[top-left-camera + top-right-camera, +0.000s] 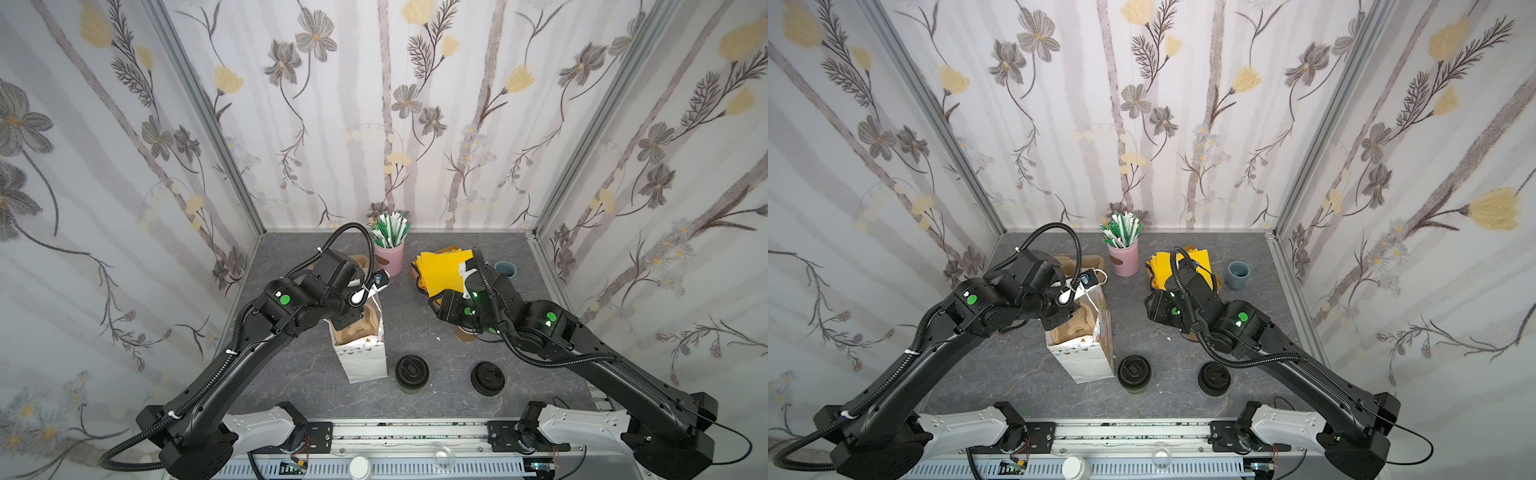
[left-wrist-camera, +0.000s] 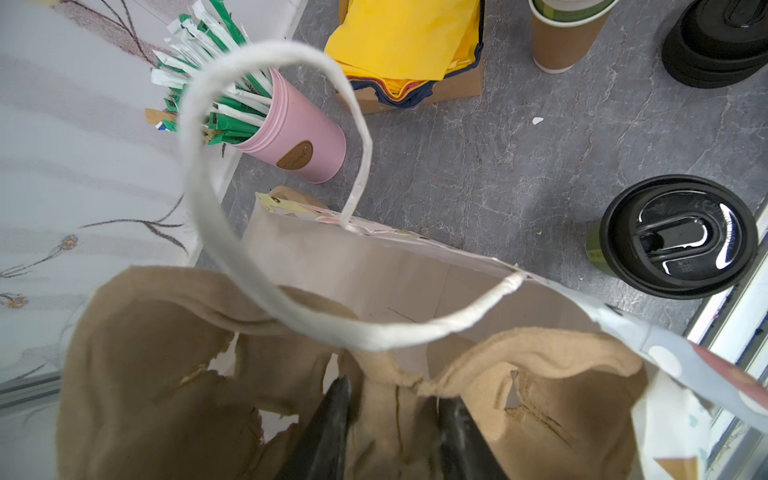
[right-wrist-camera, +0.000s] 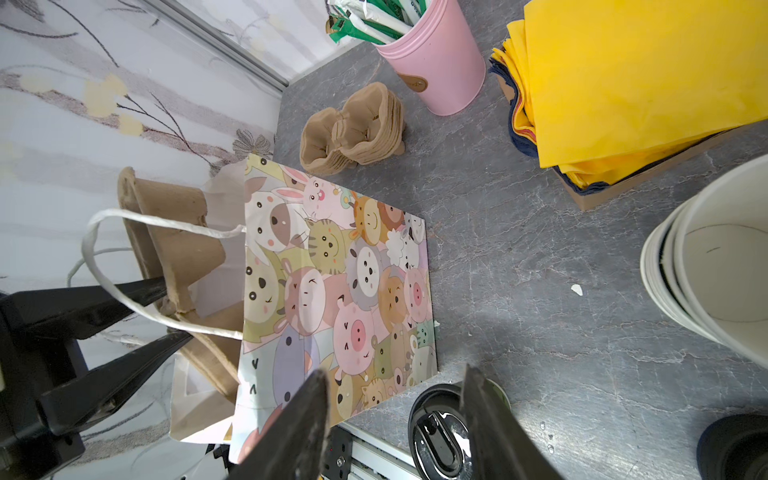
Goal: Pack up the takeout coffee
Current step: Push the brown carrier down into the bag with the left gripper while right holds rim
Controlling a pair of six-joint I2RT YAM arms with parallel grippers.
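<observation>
Two black arms, white base housings.
We log left arm and right arm: matte black shells, round green dots on the joints, black ribbed cable hose looping along each, white cable ties, white screw-dotted bases, thin red wires; right gripper has black tapered wedge fingers.

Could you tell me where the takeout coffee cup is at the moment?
In both top views the takeout coffee stands at front centre, between the paper bag and the lid pile.
</observation>
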